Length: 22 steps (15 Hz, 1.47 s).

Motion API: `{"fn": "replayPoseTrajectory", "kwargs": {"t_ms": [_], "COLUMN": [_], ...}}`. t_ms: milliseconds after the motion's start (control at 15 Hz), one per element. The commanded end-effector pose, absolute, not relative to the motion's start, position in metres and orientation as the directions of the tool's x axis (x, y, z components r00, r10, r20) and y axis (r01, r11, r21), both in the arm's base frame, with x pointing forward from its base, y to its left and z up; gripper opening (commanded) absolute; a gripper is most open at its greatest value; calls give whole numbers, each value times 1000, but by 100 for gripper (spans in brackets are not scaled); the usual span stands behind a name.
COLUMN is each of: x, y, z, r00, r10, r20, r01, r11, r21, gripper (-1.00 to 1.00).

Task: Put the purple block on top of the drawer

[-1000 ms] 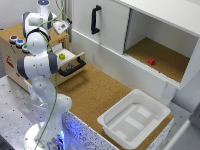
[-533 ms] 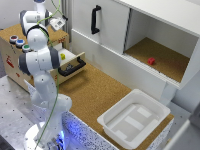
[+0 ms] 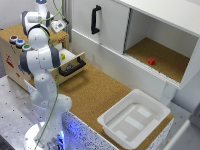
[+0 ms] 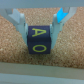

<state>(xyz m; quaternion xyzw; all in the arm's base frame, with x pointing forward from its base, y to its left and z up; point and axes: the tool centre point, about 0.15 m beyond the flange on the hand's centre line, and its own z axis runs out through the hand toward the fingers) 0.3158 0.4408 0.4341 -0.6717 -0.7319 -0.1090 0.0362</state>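
Observation:
In the wrist view a purple block (image 4: 39, 40) with yellow letters sits between my gripper's (image 4: 39, 35) two fingers (image 4: 19, 24), which press against its sides. Brown cork surface lies right under it; I cannot tell whether the block touches it. In the exterior view my gripper (image 3: 59, 26) hangs over the cork top of the small wooden box unit (image 3: 10, 57), and the block is hidden there. The drawer (image 3: 74, 65), pale wood with a black bar handle, stands pulled open below.
Coloured round buttons (image 3: 17, 41) sit on the unit's top. A small yellow thing (image 3: 63, 56) lies in the open drawer. The big white cabinet (image 3: 115, 30) has an open compartment holding a red block (image 3: 151, 61). A white tray (image 3: 135, 120) stands on the table.
The arm has shifted a little over the wooden unit, and the gripper sits slightly lower above its top than a second ago.

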Motion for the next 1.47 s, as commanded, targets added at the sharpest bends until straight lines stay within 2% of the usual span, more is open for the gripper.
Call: {"fn": "replayPoseTrajectory", "kwargs": {"t_ms": [0, 333, 800, 1067, 1133, 1400], "x": [324, 319, 308, 307, 306, 293], "y": [443, 430, 365, 299, 281, 186], "z": [441, 475, 481, 471, 468, 461], "r00": [-72, -60, 25, 187, 225, 451], "r10": [968, 949, 959, 947, 947, 870], "r20": [241, 310, 282, 261, 230, 197], "r01": [996, 992, 989, 966, 956, 866], "r11": [57, 22, -66, -225, -261, -480], "r21": [69, 124, 135, 124, 137, 136], "gripper": [100, 100, 100, 100, 100, 100]}}
